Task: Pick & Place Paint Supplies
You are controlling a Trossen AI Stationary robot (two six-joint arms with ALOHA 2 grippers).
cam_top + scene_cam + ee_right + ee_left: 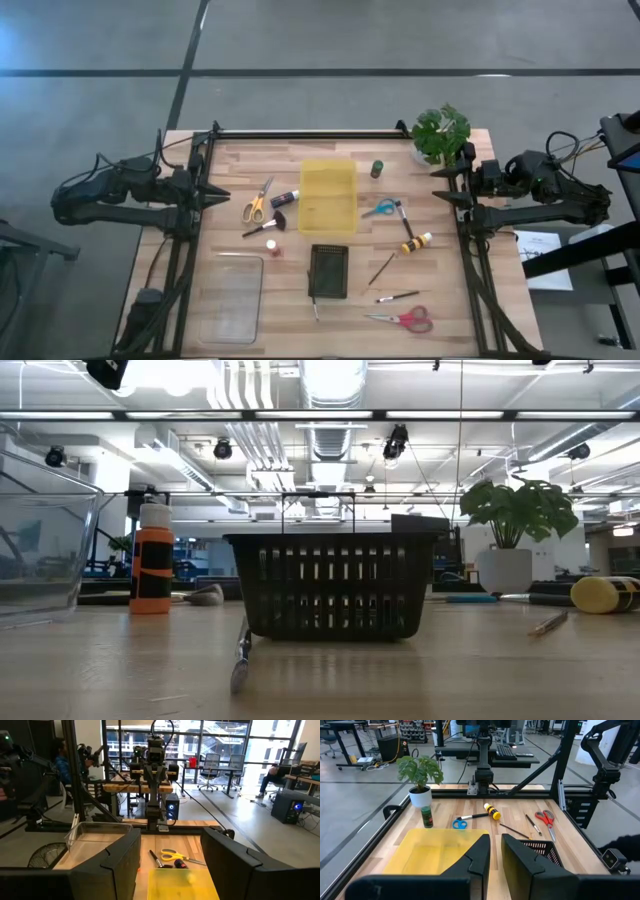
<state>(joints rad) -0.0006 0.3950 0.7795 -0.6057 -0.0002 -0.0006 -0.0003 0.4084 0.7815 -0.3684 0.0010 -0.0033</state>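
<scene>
At the table's left edge, left gripper stands narrowly parted, empty; right gripper opposite — spread wider, empty. Yellow bin, black basket, clear tub — nothing visible inside.

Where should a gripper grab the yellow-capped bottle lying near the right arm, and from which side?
Probably across the middle of the bottle, coming straight down from above. It lies flat on the table, slanted, so the fingers should close across its narrow width. The bare wood beside it leaves room; a thin brush lies just behind. The right gripper is nearest.
</scene>
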